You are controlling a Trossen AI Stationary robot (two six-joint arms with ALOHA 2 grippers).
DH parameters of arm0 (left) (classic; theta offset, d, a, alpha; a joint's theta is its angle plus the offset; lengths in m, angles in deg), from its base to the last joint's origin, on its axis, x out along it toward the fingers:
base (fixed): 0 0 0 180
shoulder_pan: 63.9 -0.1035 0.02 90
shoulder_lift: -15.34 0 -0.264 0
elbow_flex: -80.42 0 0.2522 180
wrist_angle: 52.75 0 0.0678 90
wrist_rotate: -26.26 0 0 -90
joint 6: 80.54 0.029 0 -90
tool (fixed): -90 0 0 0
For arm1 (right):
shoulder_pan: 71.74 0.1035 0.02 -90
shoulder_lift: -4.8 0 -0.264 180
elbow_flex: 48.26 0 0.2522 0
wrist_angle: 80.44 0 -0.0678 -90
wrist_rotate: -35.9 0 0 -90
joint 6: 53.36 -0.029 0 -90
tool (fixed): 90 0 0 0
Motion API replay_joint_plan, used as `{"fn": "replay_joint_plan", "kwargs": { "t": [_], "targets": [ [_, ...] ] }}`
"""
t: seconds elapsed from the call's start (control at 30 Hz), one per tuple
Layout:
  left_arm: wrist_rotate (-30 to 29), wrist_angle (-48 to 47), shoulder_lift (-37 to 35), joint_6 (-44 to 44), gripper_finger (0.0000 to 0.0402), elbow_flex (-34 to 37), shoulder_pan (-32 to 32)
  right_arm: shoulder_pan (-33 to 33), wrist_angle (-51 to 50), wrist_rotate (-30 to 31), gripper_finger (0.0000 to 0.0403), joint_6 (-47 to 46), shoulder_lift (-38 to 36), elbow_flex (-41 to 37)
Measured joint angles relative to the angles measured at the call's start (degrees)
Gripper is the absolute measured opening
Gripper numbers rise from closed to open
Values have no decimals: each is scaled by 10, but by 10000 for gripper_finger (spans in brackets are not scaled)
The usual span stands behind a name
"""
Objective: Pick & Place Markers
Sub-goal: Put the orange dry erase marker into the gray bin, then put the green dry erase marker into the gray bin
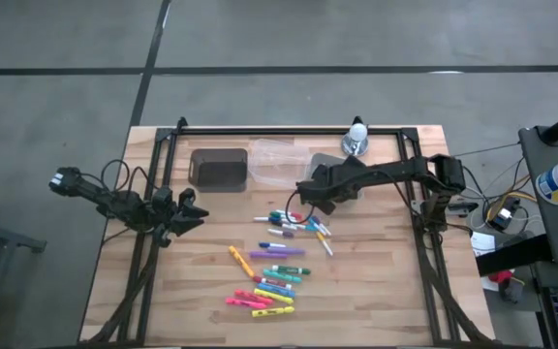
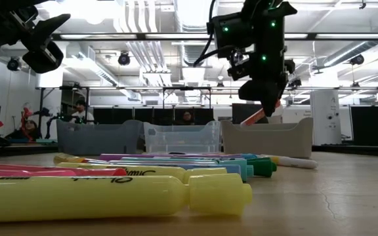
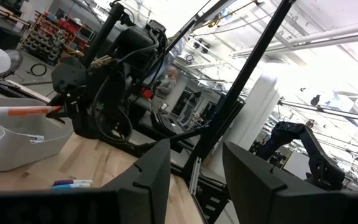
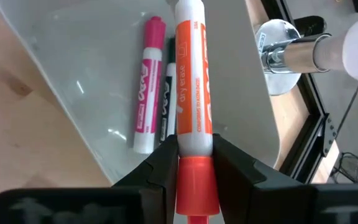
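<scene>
The right end effector (image 4: 194,171) is up over the light-coloured bin (image 4: 92,81), and it has an orange-capped marker (image 4: 193,81) clamped between its two dark fingers (image 4: 160,165), gripped right where cap meets white body. That hold looks deliberate: pinched near one end, the long white barrel sticks straight out ahead of the end effector, over the bin floor. From the low view the marker hangs at a slant, orange cap uppermost in the grip and the white end pointing down toward the bin (image 2: 268,137) beneath it. My read is that this is the release position, with the barrel lined up to drop lengthways into the tray.

Directly beneath and ahead of the held marker, a pink-capped marker (image 4: 146,93) and a darker one (image 4: 168,93) lie flat on the bin floor, side by side, their long axes running nearly parallel to the one in the grip. So the bin is filling in a tidy, same-way row.

Behind the right end effector, back on the wooden worktop (image 1: 376,291), the scattered markers (image 1: 279,267) wait in a loose spread, pointing every which way, neon yellow and pink ones farthest from it.

The left end effector (image 1: 190,211) waits well off to the side over the worktop's edge, fingers apart and holding nothing, clear of the working arm's path.
</scene>
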Motion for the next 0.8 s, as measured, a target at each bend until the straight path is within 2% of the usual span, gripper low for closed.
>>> {"fn": "replay_joint_plan", "kwargs": {
  "t": [0.17, 0.47, 0.8],
  "targets": [
    [0, 0, 0, 0, 140, 0, 0, 1, 0, 22, 82, -5, 0, -4],
    [0, 0, 0, 0, 140, 0, 0, 2, 11, 11, 87, -18, 0, -6],
    [0, 0, 0, 0, 140, 0, 0, 2, 13, 13, 164, -17, 0, -6]
  ]
}}
